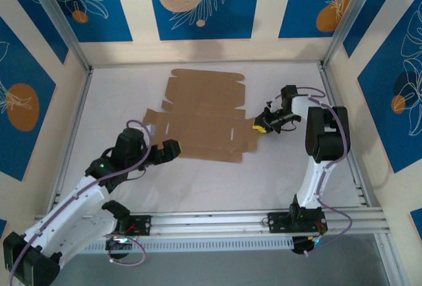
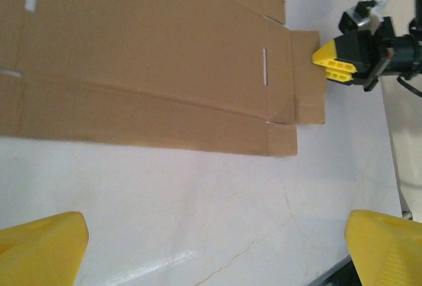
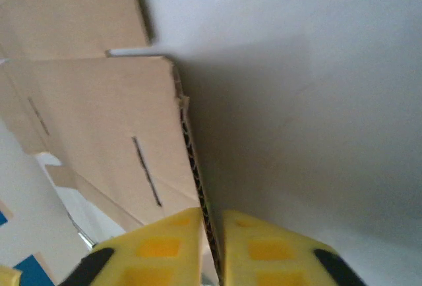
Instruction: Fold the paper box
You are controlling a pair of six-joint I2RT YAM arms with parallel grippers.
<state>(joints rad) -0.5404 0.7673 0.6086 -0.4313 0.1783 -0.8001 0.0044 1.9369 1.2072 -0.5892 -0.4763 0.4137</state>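
1. Counting from the left, I have two arms, two grippers and one paper box on the white table.
2. The left gripper hovers beside the sheet's near-left corner. Its jaws stand wide apart. In the left wrist view its two yellow fingertips sit at the bottom corners of the frame, with bare table between them and the cardboard lying ahead.
3. The paper box is a single die-cut sheet of plain brown corrugated cardboard. It lies flat and unfolded on the middle of the table, between the two grippers. Its panels are creased but not raised, so it has no walls and no compartment.
4. In the left wrist view I count three narrow slots cut through the sheet: two at the left of the frame and one near the right end. Just past that right slot is a small end flap.
5. The right gripper is at that right end flap and is clamped on the paper box. The right wrist view shows the corrugated edge pinched between its two yellow fingers, which are drawn almost together.
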